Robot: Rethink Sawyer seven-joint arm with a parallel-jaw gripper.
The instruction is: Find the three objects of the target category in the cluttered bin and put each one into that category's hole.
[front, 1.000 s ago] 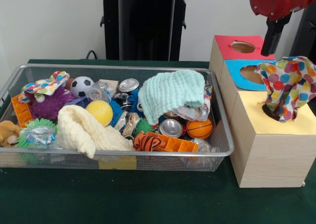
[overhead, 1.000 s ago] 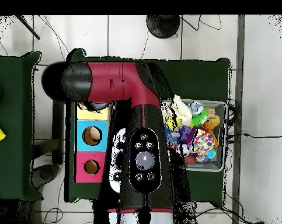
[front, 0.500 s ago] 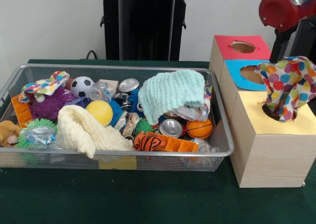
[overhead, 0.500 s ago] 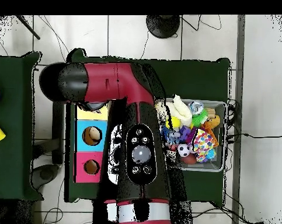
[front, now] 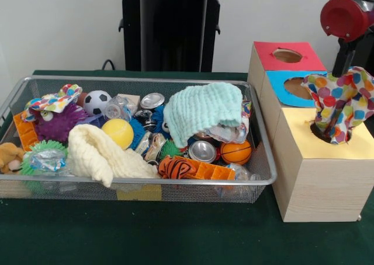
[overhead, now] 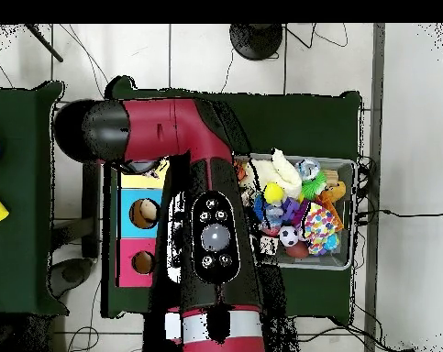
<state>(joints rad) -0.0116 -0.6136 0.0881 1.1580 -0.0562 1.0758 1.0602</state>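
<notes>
The wire mesh bin (front: 266,180) stands on the left, full of clutter. One polka-dot fabric piece (front: 340,101) hangs half in the hole (front: 320,134) of the yellow-topped box (front: 356,145), bunched above it. A second polka-dot piece (front: 51,101) lies at the bin's far left corner, and it also shows in the overhead view (overhead: 321,223). A dotted scrap (front: 246,109) peeks out beside the mint cloth. My arm's red joint (front: 345,17) is at the top right. A black part, the gripper (front: 346,58), hangs just above and behind the cloth. Its state is unclear.
Blue-topped (front: 295,84) and red-topped (front: 286,55) boxes stand behind the yellow one. The bin holds a mint waffle cloth (front: 201,110), cream fluffy cloth (front: 99,154), balls, cans and toys. In the overhead view the arm (overhead: 211,238) covers most of the yellow box.
The red joint and the black part below it moved right in the front view. In the overhead view the arm swung left. The polka-dot piece stays in the hole.
</notes>
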